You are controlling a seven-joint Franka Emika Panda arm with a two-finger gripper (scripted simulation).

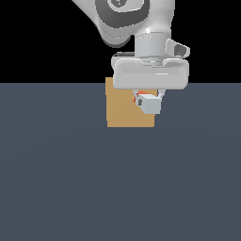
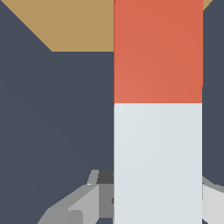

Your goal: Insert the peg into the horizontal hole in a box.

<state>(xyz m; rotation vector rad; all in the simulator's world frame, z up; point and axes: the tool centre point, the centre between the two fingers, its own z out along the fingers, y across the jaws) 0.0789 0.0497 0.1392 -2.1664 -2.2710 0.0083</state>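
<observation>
**Inspector:** Status of the hand (image 1: 149, 102)?

**Assistant:** Clamped on the peg's (image 2: 157, 109) grey half, held level, red end leading toward the box (image 1: 123, 113), presumably lining up with the hole; the hole itself is hidden.

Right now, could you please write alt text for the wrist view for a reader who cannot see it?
A square peg, red-orange on its far half and pale grey-white on its near half, fills much of the frame, held by the end effector. Its red end points toward a tan box on a dark grey-blue floor.
</observation>
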